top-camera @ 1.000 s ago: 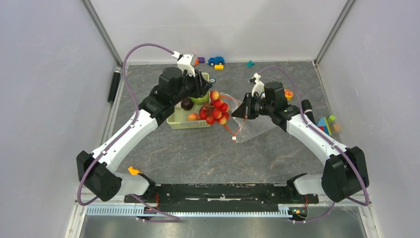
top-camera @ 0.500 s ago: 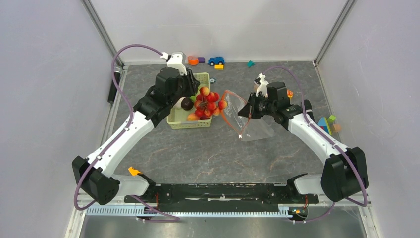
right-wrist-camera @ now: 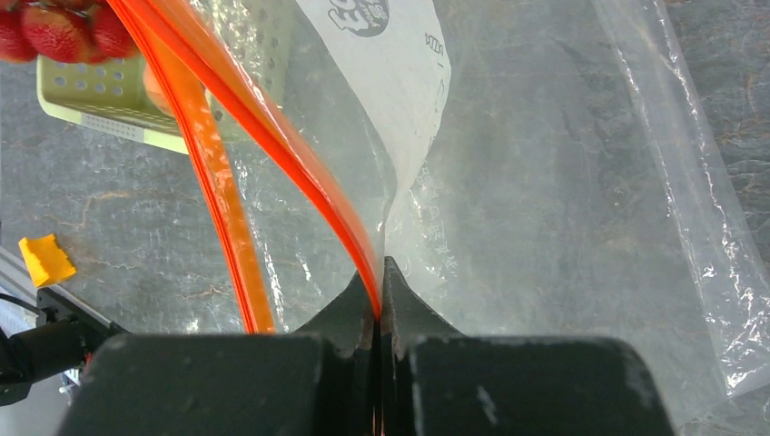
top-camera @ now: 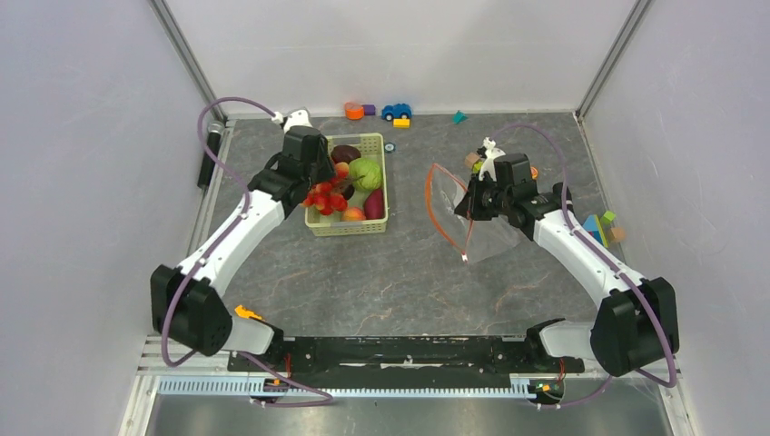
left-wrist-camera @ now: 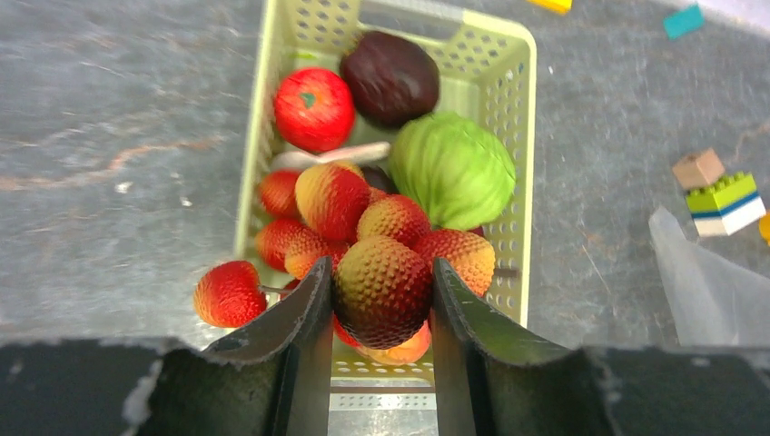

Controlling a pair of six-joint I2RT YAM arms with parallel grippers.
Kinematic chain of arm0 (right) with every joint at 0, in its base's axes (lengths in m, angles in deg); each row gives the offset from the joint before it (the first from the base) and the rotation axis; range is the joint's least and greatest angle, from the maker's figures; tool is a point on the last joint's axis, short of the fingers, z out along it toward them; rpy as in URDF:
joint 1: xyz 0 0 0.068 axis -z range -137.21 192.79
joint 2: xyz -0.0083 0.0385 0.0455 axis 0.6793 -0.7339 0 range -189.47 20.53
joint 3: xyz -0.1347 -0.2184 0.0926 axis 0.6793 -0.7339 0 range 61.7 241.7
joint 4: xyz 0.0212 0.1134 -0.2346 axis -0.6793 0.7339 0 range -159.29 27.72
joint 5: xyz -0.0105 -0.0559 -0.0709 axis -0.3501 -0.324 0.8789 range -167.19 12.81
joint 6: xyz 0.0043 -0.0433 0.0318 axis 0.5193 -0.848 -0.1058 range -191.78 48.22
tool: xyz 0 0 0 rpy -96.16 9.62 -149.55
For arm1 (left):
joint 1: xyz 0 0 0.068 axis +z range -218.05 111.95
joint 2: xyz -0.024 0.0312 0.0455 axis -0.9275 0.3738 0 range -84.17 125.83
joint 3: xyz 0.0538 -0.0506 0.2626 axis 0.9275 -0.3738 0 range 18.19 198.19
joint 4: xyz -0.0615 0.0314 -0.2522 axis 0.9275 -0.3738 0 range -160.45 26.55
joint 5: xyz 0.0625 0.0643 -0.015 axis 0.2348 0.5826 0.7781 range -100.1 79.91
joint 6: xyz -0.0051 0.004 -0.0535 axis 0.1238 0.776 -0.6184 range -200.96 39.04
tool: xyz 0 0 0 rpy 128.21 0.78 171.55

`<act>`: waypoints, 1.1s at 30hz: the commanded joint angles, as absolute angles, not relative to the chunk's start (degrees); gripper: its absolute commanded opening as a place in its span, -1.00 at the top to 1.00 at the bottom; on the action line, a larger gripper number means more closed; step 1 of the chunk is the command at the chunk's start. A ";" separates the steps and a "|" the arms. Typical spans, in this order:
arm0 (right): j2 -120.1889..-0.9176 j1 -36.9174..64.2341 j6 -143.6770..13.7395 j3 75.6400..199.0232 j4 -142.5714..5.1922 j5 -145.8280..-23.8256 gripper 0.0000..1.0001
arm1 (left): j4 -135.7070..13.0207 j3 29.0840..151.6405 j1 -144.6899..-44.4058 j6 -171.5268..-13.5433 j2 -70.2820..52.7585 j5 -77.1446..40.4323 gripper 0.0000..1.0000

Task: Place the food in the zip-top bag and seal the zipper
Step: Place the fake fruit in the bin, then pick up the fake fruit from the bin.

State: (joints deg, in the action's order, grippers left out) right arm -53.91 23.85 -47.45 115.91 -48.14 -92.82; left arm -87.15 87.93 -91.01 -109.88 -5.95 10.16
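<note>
left gripper (left-wrist-camera: 380, 271) pinches a bunch of lychees (left-wrist-camera: 381, 291), its two fingers pressed against the sides of one large lychee while the rest of the cluster fans out behind and beside it. the bunch hangs over the near-left part of the pale green basket (left-wrist-camera: 520, 136), and one lychee sticks out past the basket's left wall. inside the basket lie a round green cabbage (left-wrist-camera: 451, 168), a dark purple piece (left-wrist-camera: 390, 77) at the far end and a round red fruit (left-wrist-camera: 313, 109) next to it. the top view shows an orange-red peach (top-camera: 353, 214) at the basket's near end.

right gripper (right-wrist-camera: 378, 272) is pressed together on the zipper (right-wrist-camera: 268, 136), nipping the orange-red strip along one lip of the zip-top bag (right-wrist-camera: 563, 182). the other lip bows away from it, so the mouth stands open toward the basket, with the white label patch (right-wrist-camera: 390, 54) just behind the held strip. seen from above, the bag is well to the right of the basket, its body resting on the grey table (top-camera: 381, 272) with the mouth lifted. the small white slider (top-camera: 464, 259) hangs at the strip's near end. all the food is at the basket, apart from the bag. toy blocks (top-camera: 599, 227) lie near the right wall, and a blue toy car (top-camera: 396, 111) sits at the far edge.
</note>
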 commanded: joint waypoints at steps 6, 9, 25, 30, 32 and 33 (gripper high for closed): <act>-52.10 24.06 -50.01 117.69 -47.22 -90.31 1.00 | -78.17 87.77 -90.80 -110.95 -0.84 -3.91 0.96; -52.04 24.07 -51.02 117.66 -46.67 -90.11 1.00 | -81.86 89.37 -90.76 -109.61 -0.16 0.92 0.67; -48.00 24.07 -64.03 118.12 -42.67 -85.16 1.00 | -92.18 96.33 -91.53 -56.87 -2.44 -33.41 -0.99; -47.38 24.06 -66.04 117.92 -41.33 -86.63 1.00 | -106.73 106.18 -91.60 -43.03 9.38 -36.73 -0.99; -46.99 24.12 -66.26 117.85 -40.68 -86.31 1.00 | -109.89 107.57 -91.56 -40.24 12.46 -36.80 -0.94; -46.81 24.07 -66.39 117.64 -40.62 -86.26 1.00 | -110.45 107.54 -91.64 -39.43 13.29 -36.73 -0.91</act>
